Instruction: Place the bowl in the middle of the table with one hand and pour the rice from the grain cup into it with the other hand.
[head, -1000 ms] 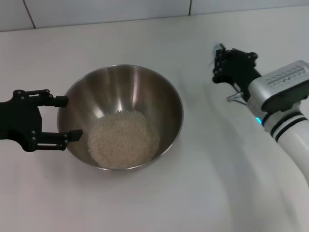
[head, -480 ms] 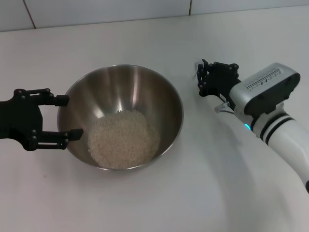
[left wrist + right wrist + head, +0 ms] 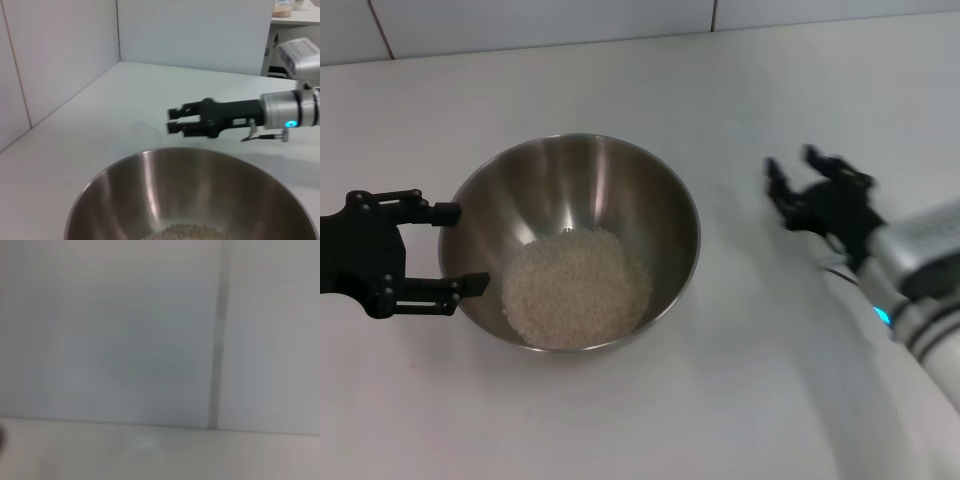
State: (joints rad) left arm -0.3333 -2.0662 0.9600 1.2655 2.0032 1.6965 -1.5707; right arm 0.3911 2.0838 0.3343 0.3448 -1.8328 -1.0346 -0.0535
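Resting mid-table point(image 3: 620, 420), the bowl point(image 3: 570, 190) already holds the rice point(image 3: 575, 288); the left tool point(image 3: 448, 246), spread, straddles its rim. The right tool point(image 3: 798, 176), spread and empty, hovers nearby. No grain cup visible; pouring looks finished.

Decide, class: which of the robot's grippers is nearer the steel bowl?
The left. The left gripper sits at the bowl with its fingers straddling the rim; the right gripper hovers over the table, clearly apart from the bowl.

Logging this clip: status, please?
Left claw open astride the bowl rim. Rice in bowl. Right claw open, empty, beside bowl. Nothing obstructing.
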